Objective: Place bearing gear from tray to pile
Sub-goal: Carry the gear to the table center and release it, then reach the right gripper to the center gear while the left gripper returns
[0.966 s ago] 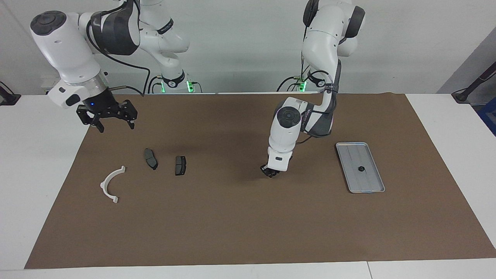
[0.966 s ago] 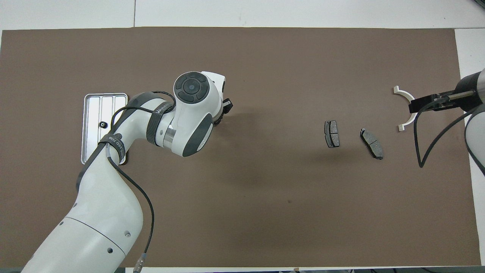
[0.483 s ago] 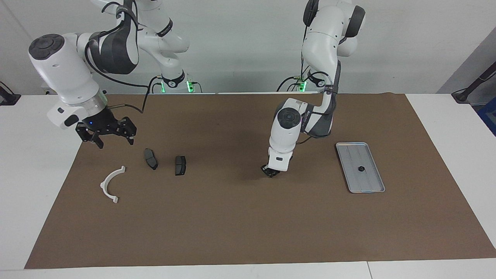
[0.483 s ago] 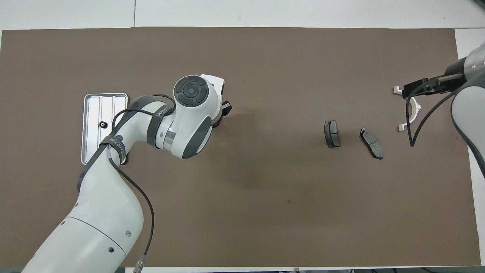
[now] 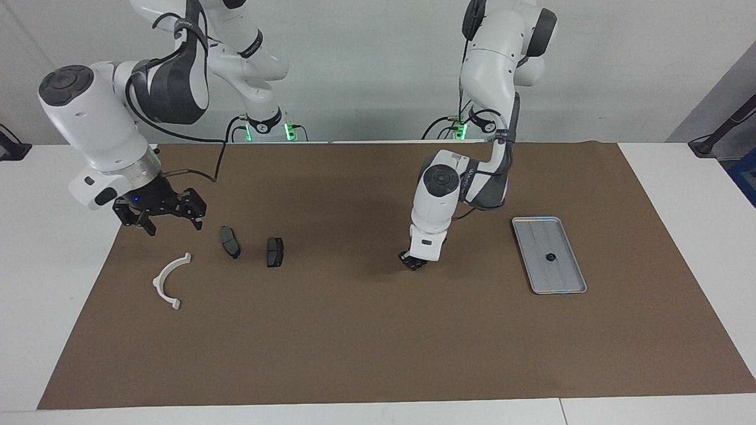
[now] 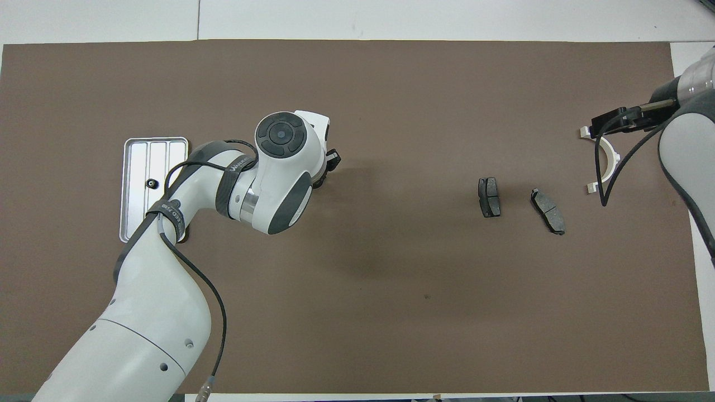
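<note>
Left claw (image 5: 411, 262) hangs low between tray (image 5: 520, 222) and pile (image 5: 274, 252), its grip unreadable. The wide-open, empty right claw (image 5: 173, 224) has dropped toward the white half-ring bracket (image 5: 167, 282). One small black gear (image 5: 550, 257) is untransferred.

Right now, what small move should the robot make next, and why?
Probably the left gripper should open, to release onto the mat any part it may be holding. It hangs low over bare mat between tray and pile, and whether it holds anything I cannot tell. The right gripper, fingers open, waits by the white bracket.
</note>
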